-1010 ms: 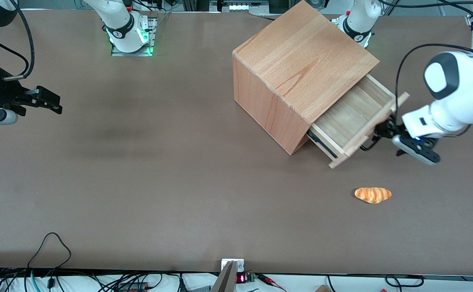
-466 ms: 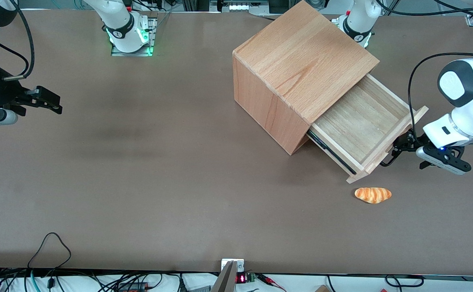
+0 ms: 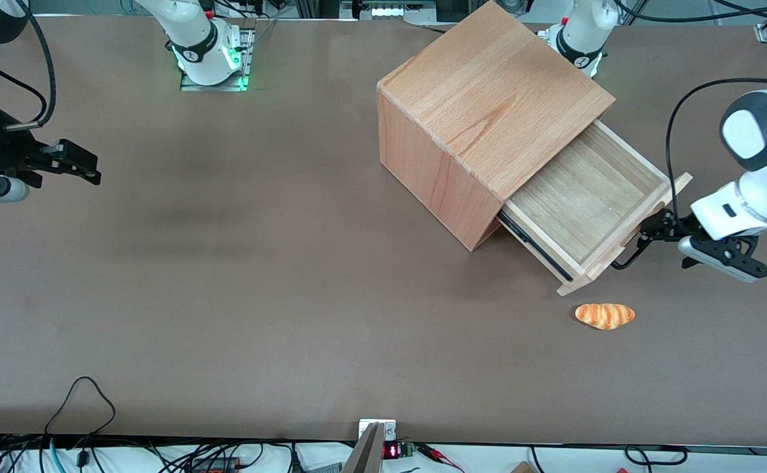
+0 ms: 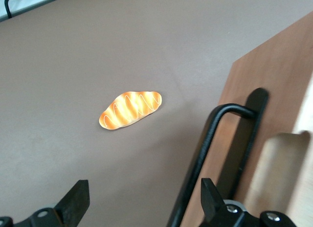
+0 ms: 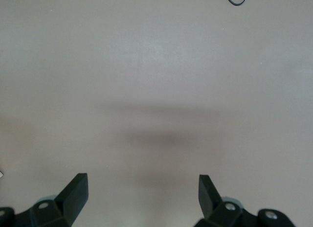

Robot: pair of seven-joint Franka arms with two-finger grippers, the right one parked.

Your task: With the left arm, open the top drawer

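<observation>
The top drawer (image 3: pixel 587 203) stands pulled well out of the beech cabinet (image 3: pixel 488 98), its wooden floor bare. Its flat front (image 4: pixel 264 80) carries a thin black wire handle (image 3: pixel 627 253). The white left arm (image 3: pixel 751 190) reaches in from the working arm's end of the table. My gripper (image 3: pixel 656 226) is right in front of the drawer front, at the handle. In the left wrist view the gripper (image 4: pixel 144 200) is open, fingers (image 4: pixel 77 197) wide apart. The handle (image 4: pixel 208 144) runs between them, close beside one finger.
An orange toy bread roll (image 3: pixel 604 315) lies on the brown table (image 3: pixel 225 263), nearer the front camera than the drawer front; it also shows in the left wrist view as the bread roll (image 4: pixel 130 109). Cables hang along the table's near edge.
The drawer slid much farther out of the cabinet as the gripper drew away with the handle. In the last half second the drawer front eased back slightly and the arm hardly moved.
</observation>
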